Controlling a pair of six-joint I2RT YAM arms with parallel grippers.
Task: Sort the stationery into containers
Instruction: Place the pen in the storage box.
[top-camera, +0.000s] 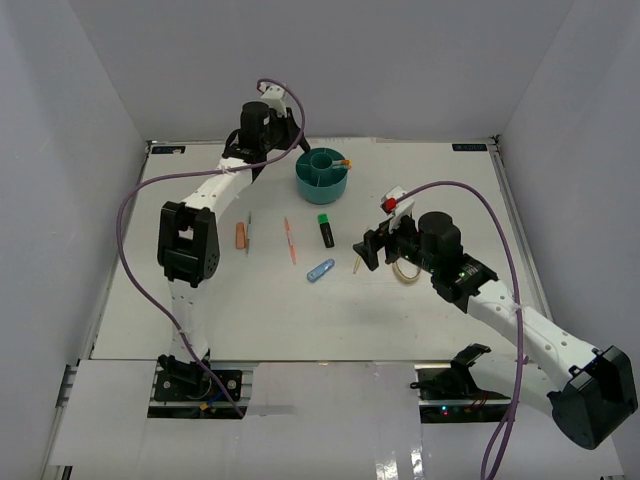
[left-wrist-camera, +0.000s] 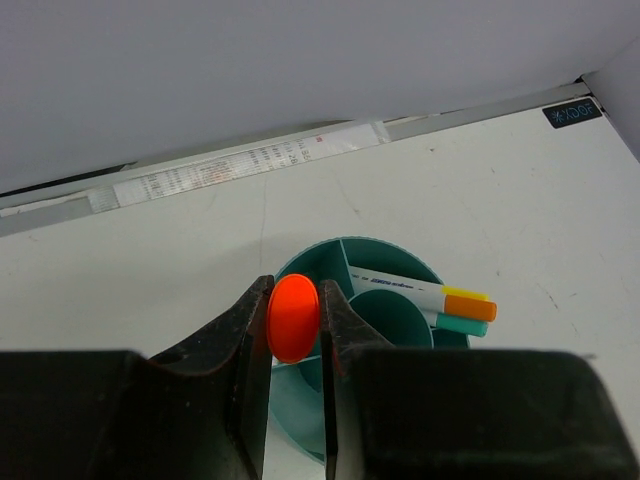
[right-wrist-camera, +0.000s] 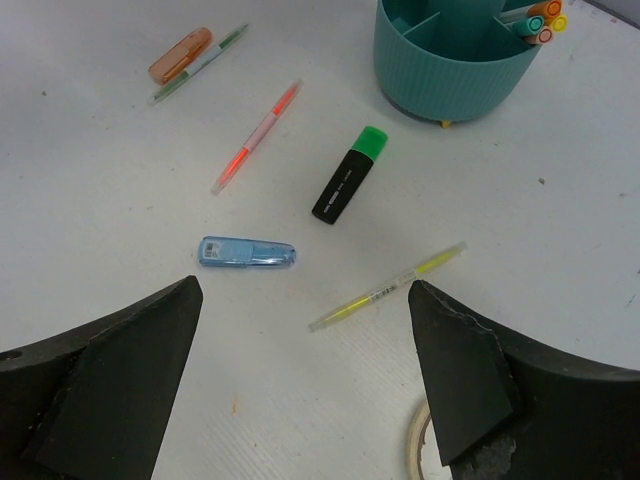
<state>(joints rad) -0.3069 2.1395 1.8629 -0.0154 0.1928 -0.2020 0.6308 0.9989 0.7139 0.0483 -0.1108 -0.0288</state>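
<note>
White worktop (top-camera: 200, 310) carries the teal organizer (top-camera: 322, 192) at its far side, with pens (left-wrist-camera: 430, 298) already lying across one compartment. Your left gripper (left-wrist-camera: 295, 322) hangs over it, fingers clamped on the orange-capped highlighter (left-wrist-camera: 292, 318) (end-down, likely for a straight drop). Your right gripper (right-wrist-camera: 303, 300) hovers, fingers spread wide, over the green-capped highlighter (right-wrist-camera: 347, 175), yellow pen (right-wrist-camera: 388, 286) and blue clip (right-wrist-camera: 246, 252); the tape ring (right-wrist-camera: 418, 440) lies just beside it.

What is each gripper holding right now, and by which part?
The left gripper pinches the orange-capped highlighter at its orange end; the rest of it is hidden behind the fingers. The right gripper is open and holds nothing.
</note>
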